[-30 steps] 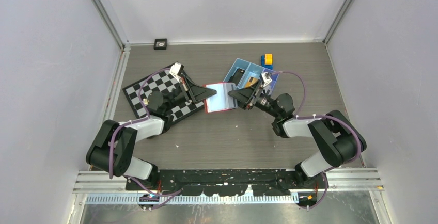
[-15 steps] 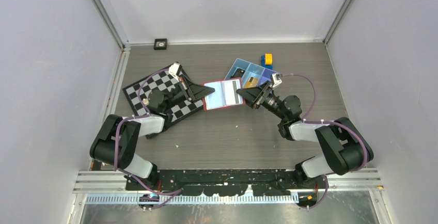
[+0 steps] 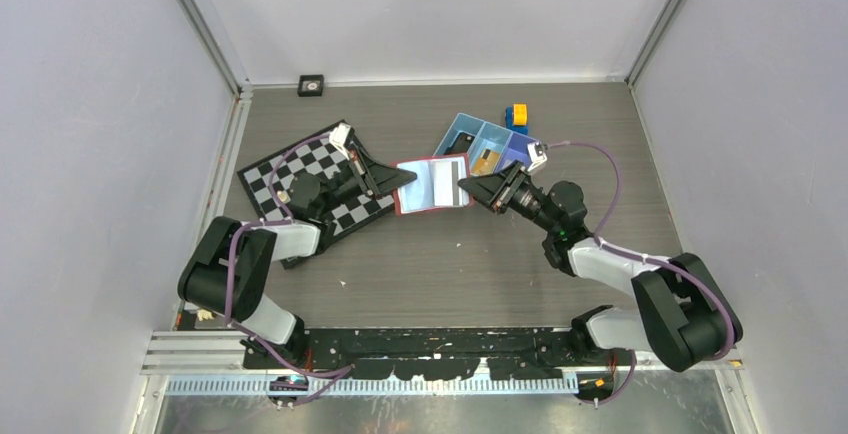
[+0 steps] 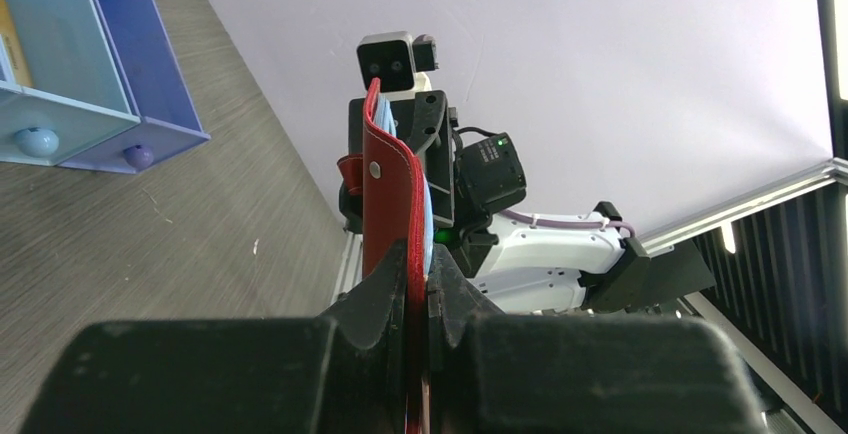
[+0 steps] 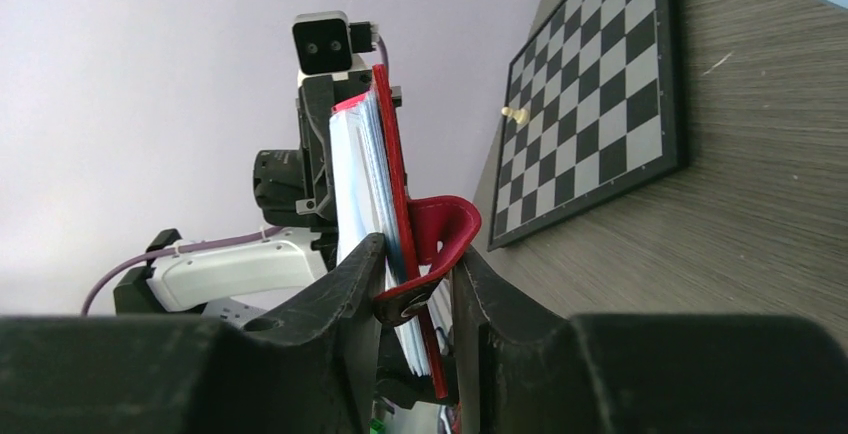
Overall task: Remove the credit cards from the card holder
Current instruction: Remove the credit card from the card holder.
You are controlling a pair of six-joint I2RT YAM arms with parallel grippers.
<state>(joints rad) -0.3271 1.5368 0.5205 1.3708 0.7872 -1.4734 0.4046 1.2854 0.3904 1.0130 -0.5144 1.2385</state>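
Top external, left gripper (image 3: 404, 182) clamping card holder (image 3: 432, 184), right gripper (image 3: 466, 187) straddling it, grip unclear, tray (image 3: 490, 136) behind

A robotics lab cell: white walls (image 3: 430, 14), aluminium framing (image 3: 200, 24), two bolted-down robot arms (image 3: 232, 276).

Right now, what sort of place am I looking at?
Most likely a robot test cell in a lab: a wood-grain table boxed in by plain pale walls, two arms bolted at its near edge, and props like a checkerboard and blue tray.
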